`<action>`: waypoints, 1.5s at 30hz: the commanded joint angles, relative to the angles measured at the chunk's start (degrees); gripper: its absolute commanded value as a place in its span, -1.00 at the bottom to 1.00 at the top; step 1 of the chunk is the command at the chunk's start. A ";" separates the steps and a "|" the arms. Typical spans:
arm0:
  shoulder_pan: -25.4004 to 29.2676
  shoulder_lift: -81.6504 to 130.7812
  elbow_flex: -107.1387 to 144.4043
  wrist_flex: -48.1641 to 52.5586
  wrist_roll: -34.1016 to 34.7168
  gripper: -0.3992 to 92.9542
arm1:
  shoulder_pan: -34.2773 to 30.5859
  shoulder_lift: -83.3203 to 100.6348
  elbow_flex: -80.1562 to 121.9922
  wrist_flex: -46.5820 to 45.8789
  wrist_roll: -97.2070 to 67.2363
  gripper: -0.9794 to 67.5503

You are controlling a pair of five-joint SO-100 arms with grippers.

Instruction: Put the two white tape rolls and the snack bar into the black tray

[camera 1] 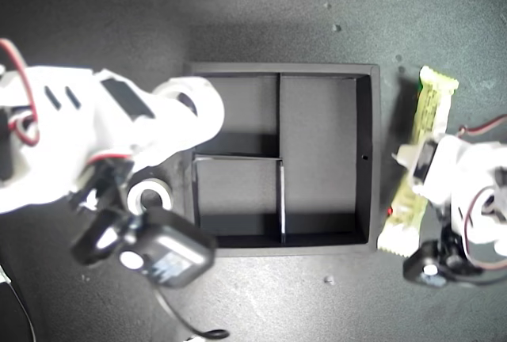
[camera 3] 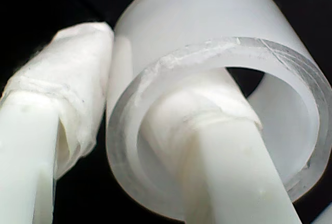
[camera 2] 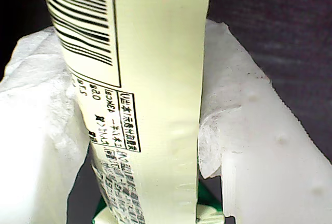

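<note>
My second hand (camera 3: 129, 146) is clamped on one white tape roll (camera 3: 218, 68), one finger (camera 3: 228, 162) through its hole, one outside; in the exterior view this roll (camera 1: 194, 100) hangs at the black tray's (camera 1: 371, 160) upper left. My first hand (camera 2: 150, 130) squeezes the one snack bar (camera 2: 155, 79), right of the tray in the exterior view. A second tape roll (camera 1: 149, 196) lies on the tabletop (camera 1: 269, 9) left of the tray.

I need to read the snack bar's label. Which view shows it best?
The first wrist view: the snack bar fills it, barcode legible. The exterior view shows it whole but small. The second wrist view misses it.
</note>
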 commanded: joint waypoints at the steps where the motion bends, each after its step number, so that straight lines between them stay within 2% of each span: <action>1: 0.62 -7.29 -8.00 0.09 0.44 -0.99 | -1.67 0.26 -10.46 4.39 -7.82 -0.73; 5: -1.05 -17.31 -14.85 1.32 0.18 -0.99 | -1.93 -3.43 -22.94 2.99 -9.23 -0.71; 11: -2.37 -31.90 -29.62 9.32 -0.26 -0.99 | 0.70 -22.68 -46.49 0.70 -10.63 -0.73; 16: -2.37 -38.23 -39.02 16.44 -0.97 -0.99 | 2.55 -25.66 -44.12 -0.97 -10.11 -0.77; 19: -1.32 -42.54 -48.60 22.94 -1.93 -0.92 | 1.41 -25.66 -44.03 0.53 -10.81 -0.66; 21: 0.09 -50.27 -65.65 32.08 -4.04 -0.82 | 0.79 -25.66 -44.21 2.11 -11.16 -0.59; 22: 0.97 -51.50 -69.26 32.61 -4.22 -0.81 | 0.62 -25.66 -44.47 2.81 -11.16 -0.58; 29: 5.27 -46.58 -67.15 32.52 -9.23 -0.81 | -1.23 -25.66 -48.96 5.89 -11.16 -0.54; 32: 5.54 -45.35 -64.51 32.52 -10.02 -0.76 | -1.41 -25.66 -50.71 9.93 -11.69 -0.36; 35: 5.36 -42.36 -62.31 32.52 -9.40 -0.71 | -0.09 -25.66 -57.57 19.69 -13.01 -0.23; 41: 2.81 -17.40 -43.51 32.52 -6.94 -0.66 | 9.05 -5.89 -42.71 20.21 -17.05 -0.29; 45: 6.15 1.76 -23.55 31.82 -12.57 -0.66 | 14.85 13.18 -28.21 20.21 -12.57 -0.30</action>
